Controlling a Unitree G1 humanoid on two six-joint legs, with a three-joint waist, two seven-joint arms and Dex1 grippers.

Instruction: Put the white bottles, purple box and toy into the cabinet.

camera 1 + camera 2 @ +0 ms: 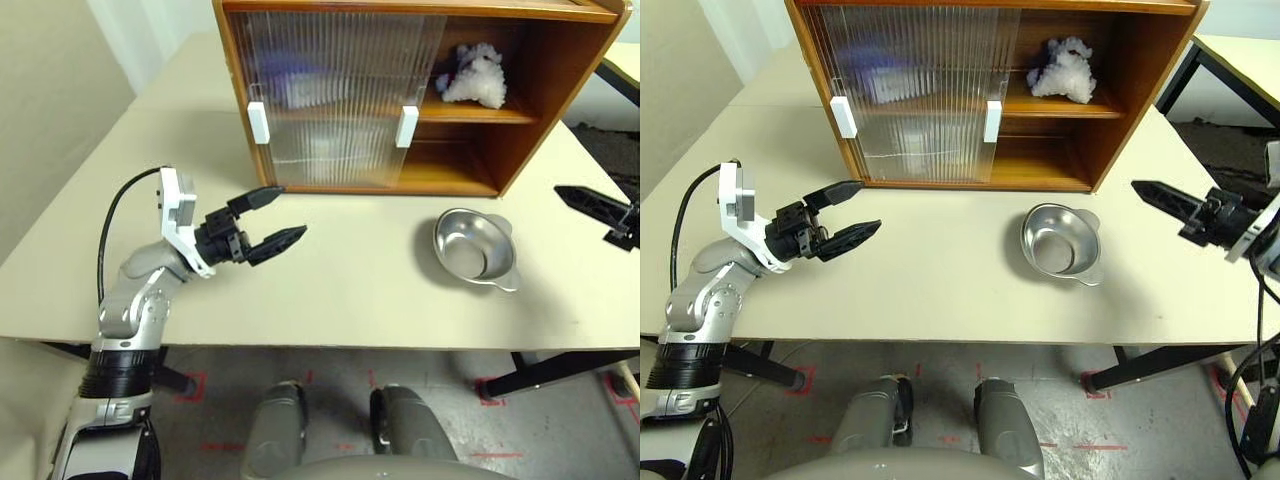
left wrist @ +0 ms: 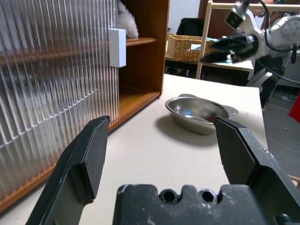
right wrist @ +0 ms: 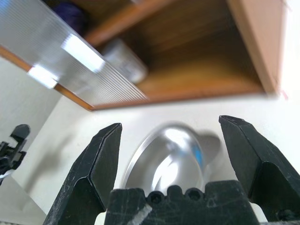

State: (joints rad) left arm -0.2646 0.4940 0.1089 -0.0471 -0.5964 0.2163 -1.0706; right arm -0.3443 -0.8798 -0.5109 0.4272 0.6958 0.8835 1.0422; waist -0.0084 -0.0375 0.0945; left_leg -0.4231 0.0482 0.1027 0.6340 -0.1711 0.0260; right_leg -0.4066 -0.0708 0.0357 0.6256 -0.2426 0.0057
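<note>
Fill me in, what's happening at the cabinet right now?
Nothing is being held. The left gripper hangs open in front of the cabinet, and the right gripper is open off to the right of the table. The toy sits on the middle shelf in the open half. The purple box shows dimly behind the sliding doors. A metal bowl lies on the table.

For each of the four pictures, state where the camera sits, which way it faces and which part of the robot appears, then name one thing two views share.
Left eye: on the head, looking down at the table and cabinet; left gripper open.
Right eye: same outlook; right gripper at the table's right edge.
Left wrist: along its open fingers toward the metal bowl.
Right wrist: between its open fingers toward bowl and cabinet.
Shared: the toy on the upper shelf.
</note>
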